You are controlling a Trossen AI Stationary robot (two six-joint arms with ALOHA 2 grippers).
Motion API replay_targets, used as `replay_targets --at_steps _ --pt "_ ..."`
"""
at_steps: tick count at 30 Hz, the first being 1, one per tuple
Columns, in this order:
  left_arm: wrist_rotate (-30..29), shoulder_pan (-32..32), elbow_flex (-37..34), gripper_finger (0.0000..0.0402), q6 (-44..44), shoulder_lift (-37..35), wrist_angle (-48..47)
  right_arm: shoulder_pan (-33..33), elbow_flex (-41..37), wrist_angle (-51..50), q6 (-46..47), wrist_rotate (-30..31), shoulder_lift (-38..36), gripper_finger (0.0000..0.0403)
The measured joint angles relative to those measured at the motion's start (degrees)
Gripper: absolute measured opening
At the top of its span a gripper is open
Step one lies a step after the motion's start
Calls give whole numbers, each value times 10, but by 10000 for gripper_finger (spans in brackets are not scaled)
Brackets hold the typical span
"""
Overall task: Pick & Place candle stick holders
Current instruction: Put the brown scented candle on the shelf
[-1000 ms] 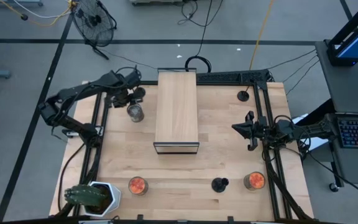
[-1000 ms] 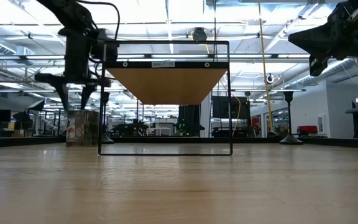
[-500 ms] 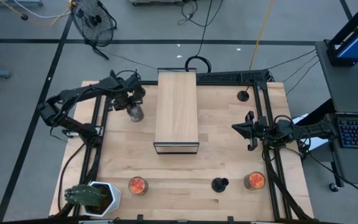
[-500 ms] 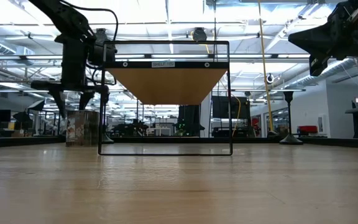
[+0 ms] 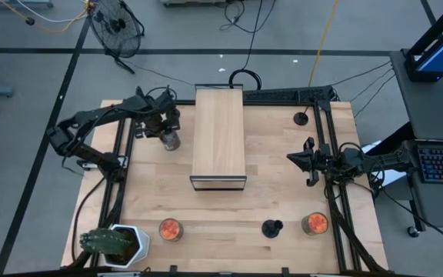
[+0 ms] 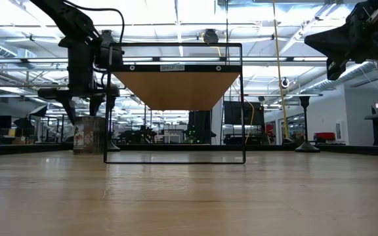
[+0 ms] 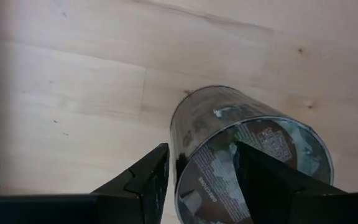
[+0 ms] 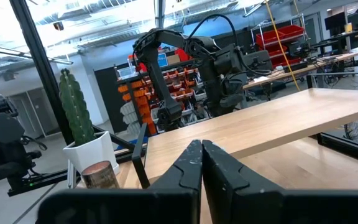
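Three black candle stick holders show: one (image 5: 301,118) stands on its disc base at the far right of the table, one (image 5: 271,228) near the front edge; a third stands partly hidden at the far left. My left gripper (image 5: 165,129) is open just above a clear labelled jar (image 5: 170,141) left of the shelf. In the left wrist view (image 7: 197,180) one finger stands outside the jar's wall (image 7: 185,137) and the other over its mouth; I cannot tell whether they touch. My right gripper (image 5: 306,161) is shut and empty, held above the table's right side.
A wooden shelf on a black frame (image 5: 219,138) stands mid-table. Two jars with orange contents (image 5: 170,228) (image 5: 314,223) and a potted cactus (image 5: 114,242) stand along the front edge. Bare wood lies between the shelf and the right arm.
My left gripper has come down toward the clear jar, its open fingers now level with the jar's rim.
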Motion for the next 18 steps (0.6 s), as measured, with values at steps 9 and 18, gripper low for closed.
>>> replay_targets --at_steps 9,18 --pt "-3 1 1 182 15 2 -13 0 0 0 0 0 0 4" --pt "9 -9 5 181 24 43 -2 0 0 0 0 0 0 4"
